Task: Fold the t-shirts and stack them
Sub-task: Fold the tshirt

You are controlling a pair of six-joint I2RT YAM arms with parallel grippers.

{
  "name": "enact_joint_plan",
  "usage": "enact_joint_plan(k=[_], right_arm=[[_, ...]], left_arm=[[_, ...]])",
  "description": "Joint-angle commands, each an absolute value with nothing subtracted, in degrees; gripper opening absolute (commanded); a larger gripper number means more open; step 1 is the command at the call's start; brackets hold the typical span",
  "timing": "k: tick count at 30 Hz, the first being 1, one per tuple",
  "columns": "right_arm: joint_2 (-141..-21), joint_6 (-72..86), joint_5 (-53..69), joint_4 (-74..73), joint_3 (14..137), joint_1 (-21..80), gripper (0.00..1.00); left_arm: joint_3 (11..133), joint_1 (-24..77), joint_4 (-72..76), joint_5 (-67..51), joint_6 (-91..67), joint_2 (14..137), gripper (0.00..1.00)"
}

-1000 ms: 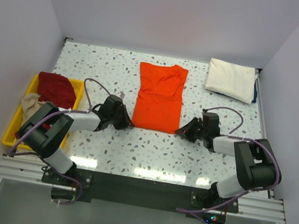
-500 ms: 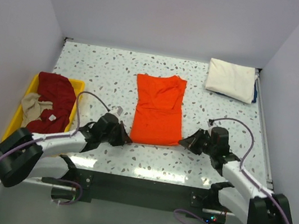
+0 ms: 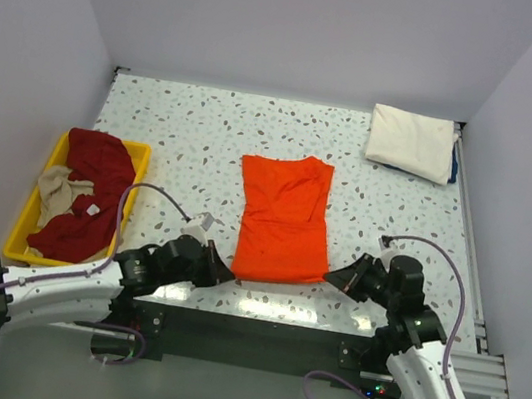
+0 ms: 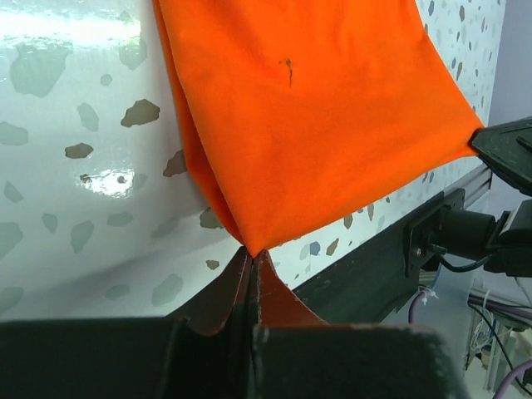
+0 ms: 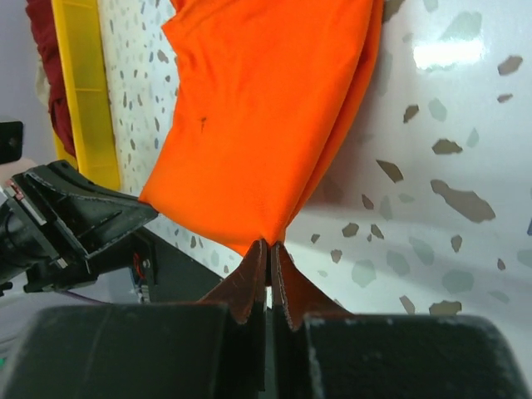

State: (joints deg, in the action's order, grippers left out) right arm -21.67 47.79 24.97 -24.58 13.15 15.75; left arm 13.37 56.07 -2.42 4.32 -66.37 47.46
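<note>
While both arms lie low and stretched along the near edge of the bench (image 3: 175,135), their links run inward from the outer corners toward the centre in the top view.

Left arm: its forearm lies almost flat and its wrist points right. The left end effector (image 3: 222,274) is closed to a narrow pinch on the near left corner of the orange t-shirt (image 3: 283,218). The left wrist view confirms this: the two fingers meet with the cloth corner (image 4: 316,108) caught at their tips (image 4: 253,262).

Right arm: it mirrors the left, with its wrist pointing left. The right end effector (image 3: 334,278) is likewise clamped narrow on the near right corner. In the right wrist view the fabric (image 5: 266,108) rises from the closed tips (image 5: 268,249).

Orange t-shirt: it is folded into a long strip and lies at mid-bench. Its near hem is at the front edge, drawn between the two grips.

Other garments: a cream-white t-shirt (image 3: 412,142) lies folded at the far right corner. A dark red t-shirt (image 3: 85,191) and a beige t-shirt (image 3: 60,189) are heaped in the yellow tray (image 3: 15,239) at the left.
</note>
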Motion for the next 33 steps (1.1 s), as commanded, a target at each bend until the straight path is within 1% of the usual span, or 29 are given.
enact_joint_plan(k=[1,4,6,9,14,15,17,18,21,22,28,29,31,33], right_arm=[[-21.0,46.8,25.1,-31.0,15.7,15.6,0.0],[-24.3,45.8,23.9,-30.0,18.7,15.6,0.0],[-28.6,44.9,22.9,-29.1,21.9,15.6,0.0],[-33.8,45.0,22.4,-26.8,26.5,15.6,0.0],[-43.8,44.7,20.8,-22.8,35.7,15.6,0.0],[-47.8,44.6,20.7,-21.0,36.9,15.6,0.0],[-51.5,44.5,20.5,-19.3,40.8,15.6,0.0],[-55.7,44.2,20.3,-17.9,42.3,15.6,0.0],[-61.7,43.7,20.3,-15.8,48.0,15.4,0.0],[-65.5,43.7,20.3,-15.5,49.3,15.2,0.0],[-78.4,44.1,23.2,-11.1,58.7,12.1,0.0],[-82.7,43.9,23.9,-11.0,61.8,11.5,0.0],[-86.7,43.9,25.2,-9.9,66.1,11.0,0.0],[-93.1,44.1,26.0,-8.8,69.0,10.1,0.0]], left_arm=[[15.6,57.2,-5.7,9.7,-68.5,46.7,0.0],[19.8,57.1,-8.2,12.6,-66.9,47.3,0.0],[24.8,56.5,-10.0,14.4,-64.7,49.4,0.0],[31.9,53.1,-11.2,13.6,-61.2,52.8,0.0],[39.1,45.5,-8.4,6.3,-55.8,60.3,0.0],[41.6,43.4,-8.3,6.0,-55.3,61.4,0.0],[45.8,41.6,-8.0,4.1,-53.7,65.5,0.0],[47.0,39.9,-8.0,3.5,-53.3,66.8,0.0],[52.0,36.2,-7.6,0.9,-52.0,72.5,0.0],[53.1,35.2,-7.0,-1.2,-52.1,75.1,0.0],[61.2,27.7,-6.1,-6.4,-51.7,85.3,0.0],[63.5,26.1,-5.8,-7.1,-51.3,86.8,0.0],[66.3,24.7,-5.5,-8.5,-50.4,91.8,0.0],[71.1,22.9,-5.3,-9.7,-49.4,95.8,0.0]])
